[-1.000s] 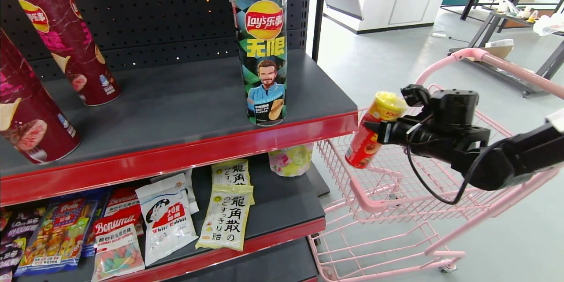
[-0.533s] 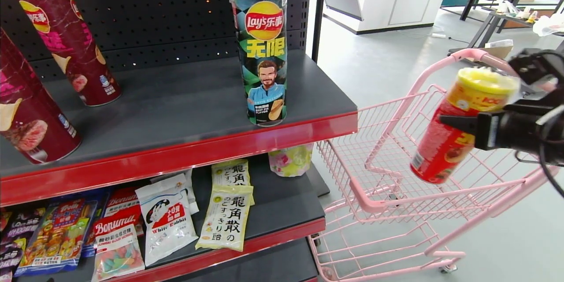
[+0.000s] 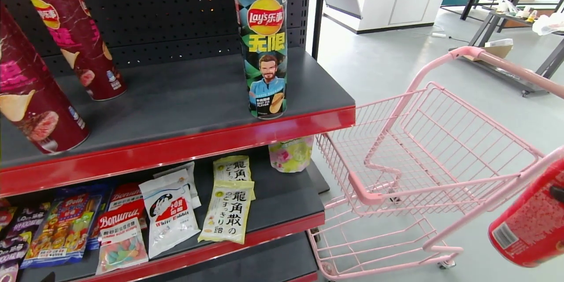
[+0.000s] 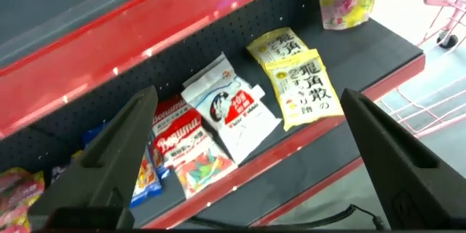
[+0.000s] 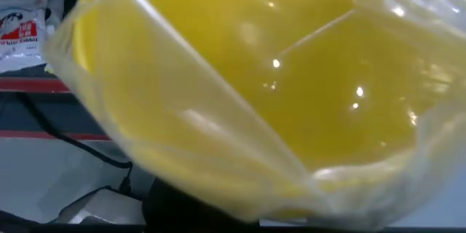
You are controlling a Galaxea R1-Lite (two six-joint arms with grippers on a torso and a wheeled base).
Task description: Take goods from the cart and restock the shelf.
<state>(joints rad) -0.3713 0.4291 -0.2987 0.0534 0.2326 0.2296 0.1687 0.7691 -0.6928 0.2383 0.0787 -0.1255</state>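
Shelf (image 3: 185, 97) takes up the left: the upper board has bare space between the cans, and the lower board is full of candy bags (image 3: 227, 211). Pink cart (image 3: 511, 69) stands right of the shelf, and its basket looks emptied. Two maroon chip cans (image 3: 75, 39) stand upright at far left. One tall green-black can (image 3: 264, 53) stands upright close to the board's red front lip.

Red can (image 3: 528, 224), the task's thing, hangs tilted in the air at low right, below the level of the upper board and right of the cart. Its yellow lid (image 5: 255, 80) sits right at the right wrist camera. Right pincer (image 3: 556, 194) is judged to be grasping the red can, though its fingers are mostly hidden. Left pincer (image 4: 247, 182) is released, fingers spread, hovering in front of the lower board's bags.

Risks:
- The red can has to pass the cart handle and clear the red lip, so too low a path would clip either.
- Placing it close to the tall green-black can could topple that one off the edge.
- The tilt means it may land on its rim and tip over.
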